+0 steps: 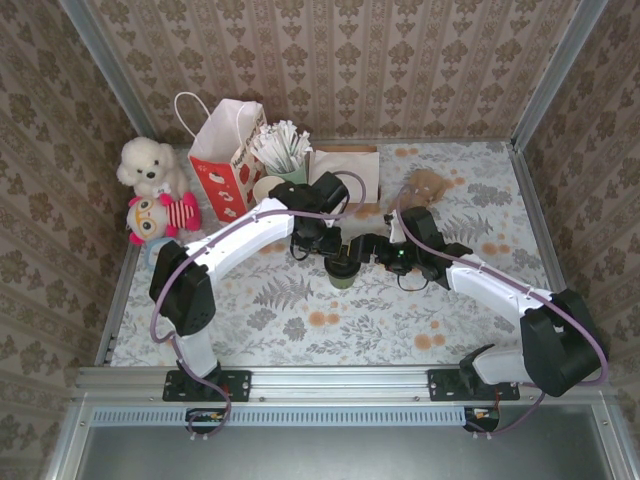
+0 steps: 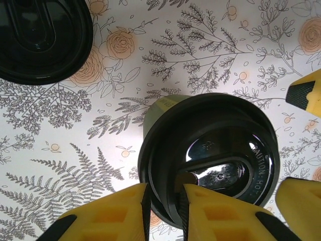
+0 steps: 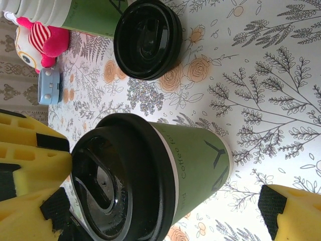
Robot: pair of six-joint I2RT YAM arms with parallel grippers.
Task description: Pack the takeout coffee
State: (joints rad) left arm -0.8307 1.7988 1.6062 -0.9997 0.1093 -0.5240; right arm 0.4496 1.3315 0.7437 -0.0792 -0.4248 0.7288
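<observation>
The top external camera looks down from high behind the near edge, taking in the whole floral table [image 1: 300, 330]. The left wrist camera hangs close, facing straight down on the lidded green cup [image 2: 210, 150]. The right wrist camera sits low and close, side-on to that cup [image 3: 200, 160]. Both wrist views share the cup and a second black lid [image 2: 40, 40] toward the upper left.

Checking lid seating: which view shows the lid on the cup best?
Right wrist: lid rim against the green cup, side-on, close. Left wrist: top-down, near edge behind the left claw. Top external: a small dark disc.
</observation>
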